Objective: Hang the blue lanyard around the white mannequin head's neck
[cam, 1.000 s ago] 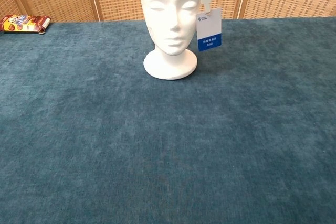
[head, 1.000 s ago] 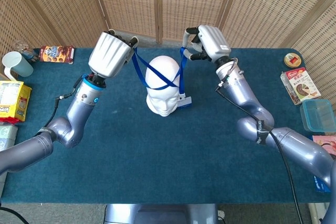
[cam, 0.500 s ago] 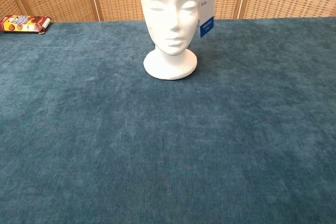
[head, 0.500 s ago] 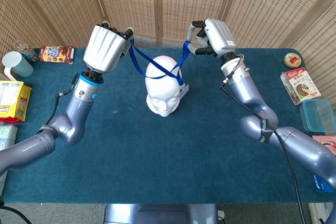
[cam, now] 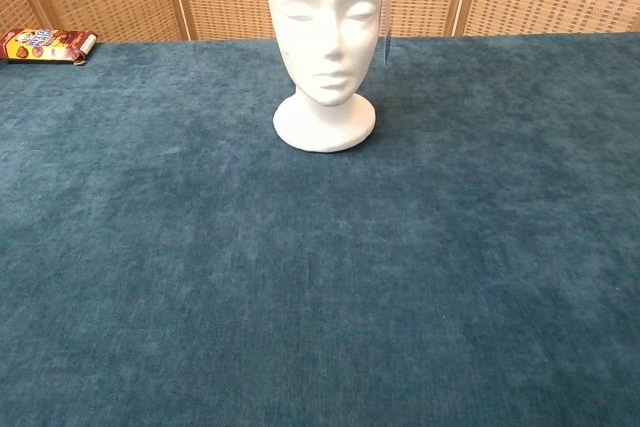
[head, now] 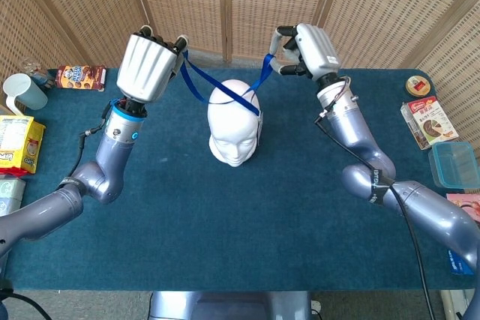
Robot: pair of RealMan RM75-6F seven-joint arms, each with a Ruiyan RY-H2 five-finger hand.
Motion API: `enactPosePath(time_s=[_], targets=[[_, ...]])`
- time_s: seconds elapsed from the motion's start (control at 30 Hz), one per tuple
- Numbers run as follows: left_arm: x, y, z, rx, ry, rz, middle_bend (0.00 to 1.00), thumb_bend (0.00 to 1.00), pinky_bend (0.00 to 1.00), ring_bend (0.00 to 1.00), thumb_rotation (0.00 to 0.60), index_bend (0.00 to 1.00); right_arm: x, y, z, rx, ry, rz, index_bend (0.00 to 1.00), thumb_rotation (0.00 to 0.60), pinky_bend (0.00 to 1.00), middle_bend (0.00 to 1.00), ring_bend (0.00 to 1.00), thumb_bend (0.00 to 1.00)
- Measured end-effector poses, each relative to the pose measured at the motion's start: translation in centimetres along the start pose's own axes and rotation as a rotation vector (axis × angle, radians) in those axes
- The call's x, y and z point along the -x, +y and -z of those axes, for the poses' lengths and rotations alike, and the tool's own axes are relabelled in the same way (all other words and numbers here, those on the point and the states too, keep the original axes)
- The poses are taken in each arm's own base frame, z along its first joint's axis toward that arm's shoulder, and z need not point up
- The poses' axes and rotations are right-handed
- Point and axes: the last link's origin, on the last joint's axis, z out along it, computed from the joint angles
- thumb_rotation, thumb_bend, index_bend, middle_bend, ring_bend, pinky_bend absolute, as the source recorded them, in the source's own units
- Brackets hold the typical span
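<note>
The white mannequin head (head: 233, 127) stands upright on the blue cloth, also seen face-on in the chest view as the mannequin head (cam: 325, 42). A blue lanyard (head: 196, 82) stretches over its crown between my two raised hands. My left hand (head: 150, 64) grips the strap's left end, up and left of the head. My right hand (head: 306, 50) pinches the right end, up and right of the head. The lanyard's badge (cam: 385, 22) hangs edge-on beside the head's left cheek. Neither hand shows in the chest view.
A snack box (head: 80, 76) and a pale mug (head: 24, 94) lie at the far left, with a yellow packet (head: 16, 142) below them. At the right edge sit a round tin (head: 420, 85), a food box (head: 427, 124) and a clear container (head: 455, 164). Wicker screens stand behind the table.
Both hands have risen and spread slightly, drawing the lanyard taut over the crown. The badge has lifted and turned from face-on to edge-on beside the head.
</note>
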Motion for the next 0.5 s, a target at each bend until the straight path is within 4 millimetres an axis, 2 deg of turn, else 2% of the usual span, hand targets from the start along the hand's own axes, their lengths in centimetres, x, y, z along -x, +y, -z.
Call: enactPosePath(time_s=[0.5], targets=[[1.5,1.0,2.0,0.068,-0.074,-0.001,0.96,0.5,0.71,0.93,0.6,0.64,0.4,0.9,0.5,0.023,-0.053,0.046,0.77,0.6,1.0,1.0,1.0,0.45]])
